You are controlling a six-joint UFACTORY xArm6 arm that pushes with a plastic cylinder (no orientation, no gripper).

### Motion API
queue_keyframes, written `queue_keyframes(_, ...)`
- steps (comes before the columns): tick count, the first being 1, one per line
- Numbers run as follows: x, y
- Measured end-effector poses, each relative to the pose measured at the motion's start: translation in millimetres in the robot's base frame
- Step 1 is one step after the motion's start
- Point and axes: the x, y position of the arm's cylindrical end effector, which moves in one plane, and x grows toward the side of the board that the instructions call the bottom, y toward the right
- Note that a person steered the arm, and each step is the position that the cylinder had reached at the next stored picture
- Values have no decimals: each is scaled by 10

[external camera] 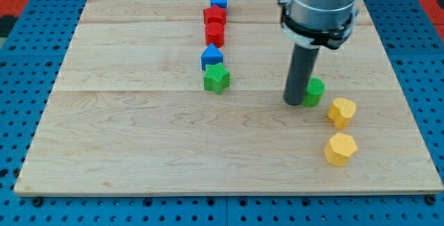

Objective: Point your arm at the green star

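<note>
Camera view: one overhead-front look at the counter (139, 150).
Green star (216, 78): mid-counter, touching the blue block (211, 56) above it.
Tip (293, 102): well right of the star, beside a green block (314, 91).
Jaws: none, only a rod.
Judgement: the tip likely needs to travel left.

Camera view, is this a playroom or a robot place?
Probably a robot lab bench: a wooden board sits on a blue pegboard table, and my tip stands beside a green block, right of the green star.
</note>
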Motion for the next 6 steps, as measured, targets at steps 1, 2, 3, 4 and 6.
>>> queue_keyframes(1, -43, 122)
queue_keyframes(2, -7, 64)
queue_keyframes(3, 399, -624)
queue_keyframes(4, 272, -1734)
queue_keyframes(6, -355, -1621)
